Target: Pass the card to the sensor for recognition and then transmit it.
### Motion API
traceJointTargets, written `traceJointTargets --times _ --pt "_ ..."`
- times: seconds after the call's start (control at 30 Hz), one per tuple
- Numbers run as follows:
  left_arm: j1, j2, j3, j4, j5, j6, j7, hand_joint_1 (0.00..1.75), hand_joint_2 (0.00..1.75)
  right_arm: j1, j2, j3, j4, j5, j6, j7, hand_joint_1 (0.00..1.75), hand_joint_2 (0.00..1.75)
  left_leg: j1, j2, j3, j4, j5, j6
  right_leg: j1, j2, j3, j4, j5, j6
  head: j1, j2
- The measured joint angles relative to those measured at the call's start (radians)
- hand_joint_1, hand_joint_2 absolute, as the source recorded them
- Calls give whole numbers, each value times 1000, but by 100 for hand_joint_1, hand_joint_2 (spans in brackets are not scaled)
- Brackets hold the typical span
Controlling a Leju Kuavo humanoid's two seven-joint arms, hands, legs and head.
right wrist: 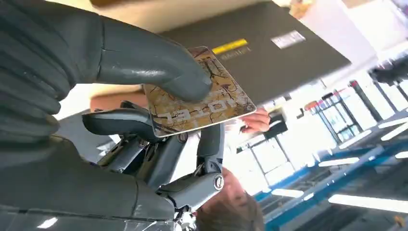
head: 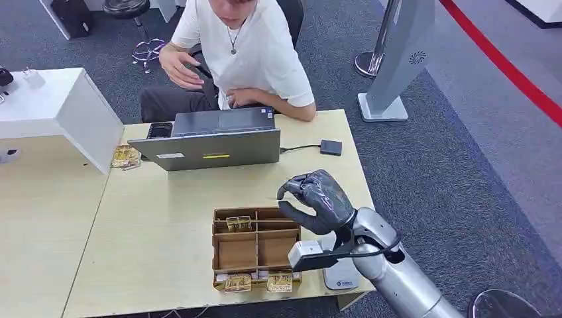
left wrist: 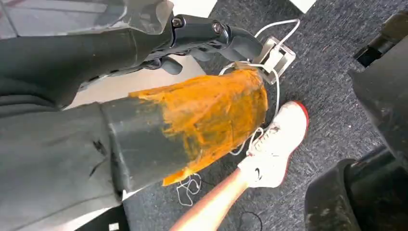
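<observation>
The right hand (head: 317,199) pinches one card (right wrist: 197,94) between thumb and fingers, lifted above the tabletop (head: 159,218) beside the cardboard tray (head: 255,248). The card is picked; it must next travel to the sensor, probably the small dark pad (head: 331,147) by the one laptop (head: 212,140). Several cards (head: 238,223) lie in the tray. The left hand (left wrist: 144,120) hangs low, holding nothing, its fingers stretched out.
</observation>
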Motion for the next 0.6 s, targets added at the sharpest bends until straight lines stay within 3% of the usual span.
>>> traceJointTargets --times 0.2,0.6 --pt "-8 -3 -24 0 0 0 -10 0 0 -48 46 -7 -11 -14 9 2 175 175 0 0 0 0 1 0 0 0 0 0 0 0 0 0" --pt "-27 -11 -61 0 0 -2 -41 0 0 -171 141 7 34 52 -19 80 175 175 0 0 0 0 2 1 0 0 0 1 1 -1 0 0"
